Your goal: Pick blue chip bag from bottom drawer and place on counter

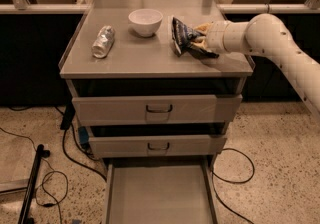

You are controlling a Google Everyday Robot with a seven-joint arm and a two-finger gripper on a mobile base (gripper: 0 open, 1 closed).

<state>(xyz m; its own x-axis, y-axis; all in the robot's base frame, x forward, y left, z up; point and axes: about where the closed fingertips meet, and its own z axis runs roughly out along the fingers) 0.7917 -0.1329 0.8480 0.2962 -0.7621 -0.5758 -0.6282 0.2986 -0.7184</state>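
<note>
Blue chip bag (181, 37): small, dark blue, crinkled, pale lettering. It stands nearly upright on its lower edge, on the right half of the counter (150, 60) and nearer the front edge than the back. Gripper (199, 43): at the bag's right side, fingers closed on it, just above the surface by the right edge. Counter: flat grey rectangle with a slightly raised rim. Bottom drawer (159, 193): lowest of three, pulled fully out toward the front, a shallow grey tray with a bare floor.
</note>
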